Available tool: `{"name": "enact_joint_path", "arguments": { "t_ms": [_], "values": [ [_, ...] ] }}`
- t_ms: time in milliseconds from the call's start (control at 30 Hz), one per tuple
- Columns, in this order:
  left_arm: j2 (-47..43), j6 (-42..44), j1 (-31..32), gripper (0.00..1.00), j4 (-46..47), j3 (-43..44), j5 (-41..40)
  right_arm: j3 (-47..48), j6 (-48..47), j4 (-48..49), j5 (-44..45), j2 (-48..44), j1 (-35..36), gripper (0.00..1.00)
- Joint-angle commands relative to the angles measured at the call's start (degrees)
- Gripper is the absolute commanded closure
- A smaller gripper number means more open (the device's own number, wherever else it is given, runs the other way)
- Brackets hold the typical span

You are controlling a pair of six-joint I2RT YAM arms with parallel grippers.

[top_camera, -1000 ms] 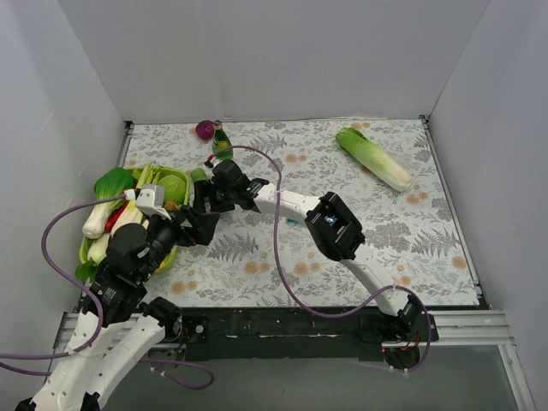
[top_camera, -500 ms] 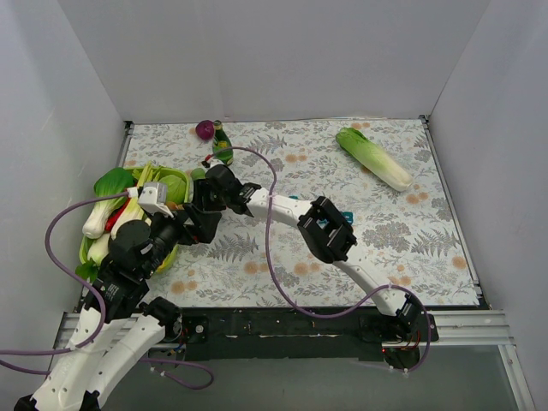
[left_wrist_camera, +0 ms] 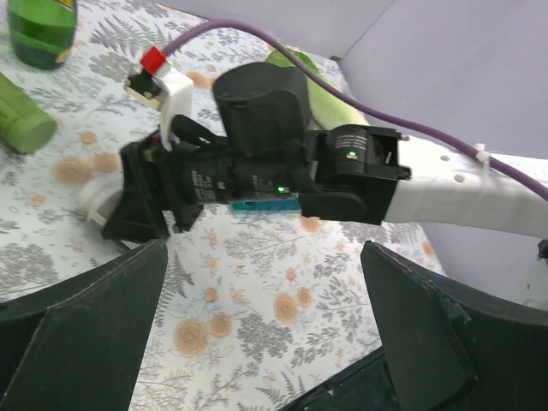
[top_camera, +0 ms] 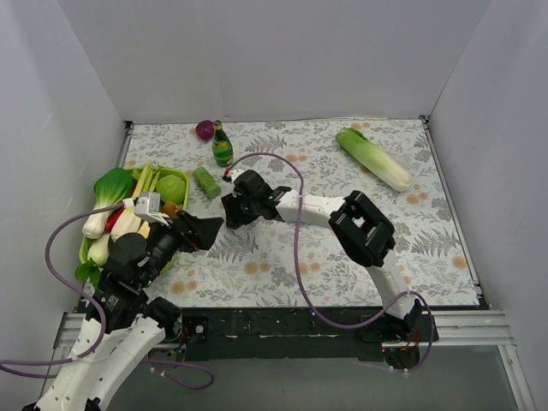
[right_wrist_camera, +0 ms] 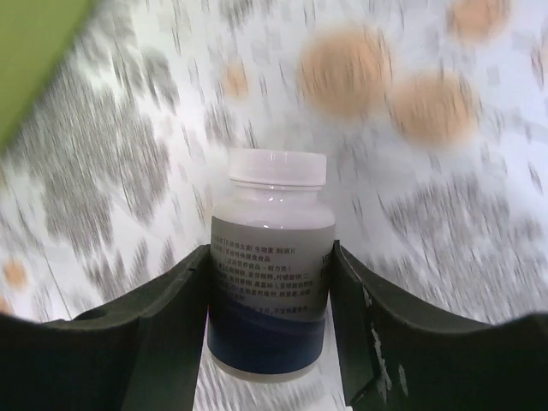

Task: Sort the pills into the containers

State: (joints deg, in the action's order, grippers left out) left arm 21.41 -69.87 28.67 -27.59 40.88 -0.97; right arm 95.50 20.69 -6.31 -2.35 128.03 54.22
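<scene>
My right gripper [right_wrist_camera: 270, 318] is shut on a white pill bottle [right_wrist_camera: 270, 248] with a white cap and a blue-banded label, and holds it upright over the flowered table. In the top view this gripper [top_camera: 229, 212] is left of the table's middle, near the basket. In the left wrist view the bottle [left_wrist_camera: 96, 199] shows as a white shape at its fingertips. A sliver of the teal pill box [left_wrist_camera: 261, 204] shows under the right arm; it is almost hidden in the top view. My left gripper [left_wrist_camera: 257, 342] [top_camera: 202, 229] is open and empty, just left of the right gripper.
A green basket [top_camera: 147, 175] with bok choy and other vegetables stands at the left edge. A green glass bottle [top_camera: 222, 145] and a purple onion [top_camera: 205, 129] stand at the back. A cucumber [top_camera: 206, 181] lies beside the basket. A napa cabbage [top_camera: 373, 157] lies back right.
My right gripper has pulled away from the basket, to the right and nearer, with the pill bottle in it. My left gripper has barely moved.
</scene>
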Motion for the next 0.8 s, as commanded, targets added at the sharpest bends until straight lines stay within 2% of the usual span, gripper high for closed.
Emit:
{"name": "enact_joint_path", "arguments": {
  "t_ms": [0, 33, 167, 267, 400, 567, 767],
  "values": [
    [-2.9, -9.5, -0.2, 0.02, 5.3, -6.4, 4.9, -14.1, -10.6, 0.1, -8.0, -11.2, -2.9, 0.65],
    [-3.4, -12.1, -0.2, 0.02, 6.6, -8.3, 5.3, -18.8, -10.6, 1.0, -9.2, -15.0, -3.5, 0.65],
    [-5.2, -27.0, -0.1, 0.02, 14.6, -16.1, 7.3, -28.0, -10.8, 5.8, -17.6, -23.2, -7.4, 0.66],
    [-5.7, -33.3, -0.2, 0.02, 20.4, -21.4, 8.0, -32.3, -12.0, 9.4, -22.9, -28.5, -8.5, 0.67],
    [-1.6, -41.3, -0.2, 0.02, 22.8, -23.0, 6.7, -36.8, -13.6, 12.5, -28.6, -34.3, -8.5, 0.67],
    [10.5, -45.4, -0.2, 0.02, 25.7, -21.5, 10.4, -38.6, -16.4, 15.0, -34.2, -39.3, -8.5, 0.68],
    [17.7, -46.1, -0.1, 0.04, 27.3, -19.8, 12.9, -39.4, -17.0, 15.7, -37.7, -42.0, -8.4, 0.68]
  ]
}}
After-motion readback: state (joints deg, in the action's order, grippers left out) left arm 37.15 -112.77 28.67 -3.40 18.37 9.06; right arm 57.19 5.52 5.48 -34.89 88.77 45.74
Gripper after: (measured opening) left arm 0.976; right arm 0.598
